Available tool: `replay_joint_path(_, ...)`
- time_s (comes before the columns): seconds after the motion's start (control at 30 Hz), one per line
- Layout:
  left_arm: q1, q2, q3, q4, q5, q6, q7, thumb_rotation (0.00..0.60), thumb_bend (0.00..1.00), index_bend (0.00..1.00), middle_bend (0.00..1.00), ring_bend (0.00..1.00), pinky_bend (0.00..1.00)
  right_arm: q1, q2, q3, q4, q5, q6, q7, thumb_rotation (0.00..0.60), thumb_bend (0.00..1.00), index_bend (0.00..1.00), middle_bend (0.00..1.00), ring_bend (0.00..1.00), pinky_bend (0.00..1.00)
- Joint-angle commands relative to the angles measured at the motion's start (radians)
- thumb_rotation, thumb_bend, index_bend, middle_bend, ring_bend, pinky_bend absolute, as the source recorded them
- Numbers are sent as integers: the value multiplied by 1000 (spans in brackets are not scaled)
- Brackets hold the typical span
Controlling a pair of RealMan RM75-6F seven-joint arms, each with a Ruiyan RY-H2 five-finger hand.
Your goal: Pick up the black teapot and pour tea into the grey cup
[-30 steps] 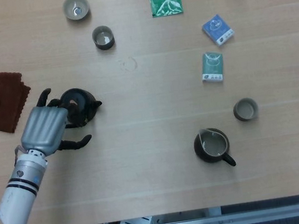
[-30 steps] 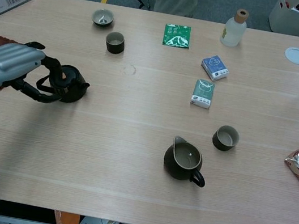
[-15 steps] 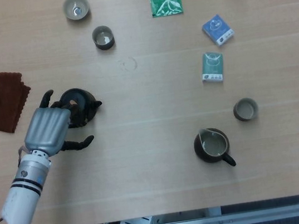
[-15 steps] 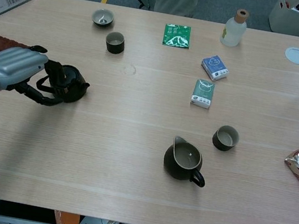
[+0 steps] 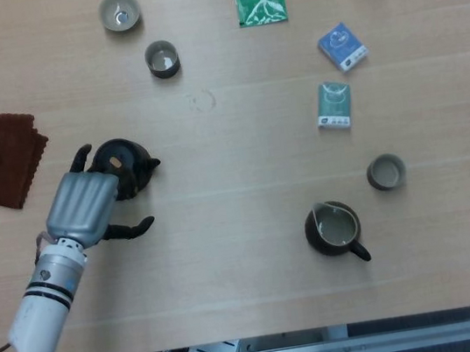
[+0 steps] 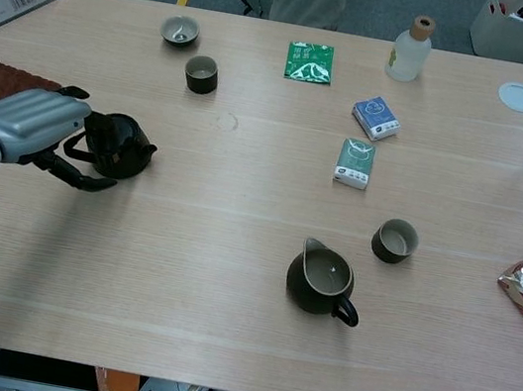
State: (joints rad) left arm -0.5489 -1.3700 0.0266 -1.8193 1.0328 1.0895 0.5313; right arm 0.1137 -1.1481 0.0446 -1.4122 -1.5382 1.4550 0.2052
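Wooden table (image 5: pixel 225 230), one black teapot (image 5: pixel 125 166), three cups, one hand (image 5: pixel 83 207)

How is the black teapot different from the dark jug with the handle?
The teapot has a lid on top, while the jug is open and shows its grey inside. The teapot sits at the left of the table with the left hand at it; the jug stands alone nearer the right, untouched. The teapot looks black, the jug dark brownish green. Both are dark pouring vessels standing upright.
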Motion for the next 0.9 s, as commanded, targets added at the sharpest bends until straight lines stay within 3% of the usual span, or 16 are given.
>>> replay_joint_path(0.03,-1,-5,0,1,-3,-2,4,329,203,344,410,294,0,-1,0,0,3,1,0,3,600,348,318,321,208,225)
replay_joint_path(0.9,-11,2,-19,4,-17,-8,20,326,203,348,414,294,0,-6,-5,-1,16,5,-1,10,600,348,319,321,208,225)
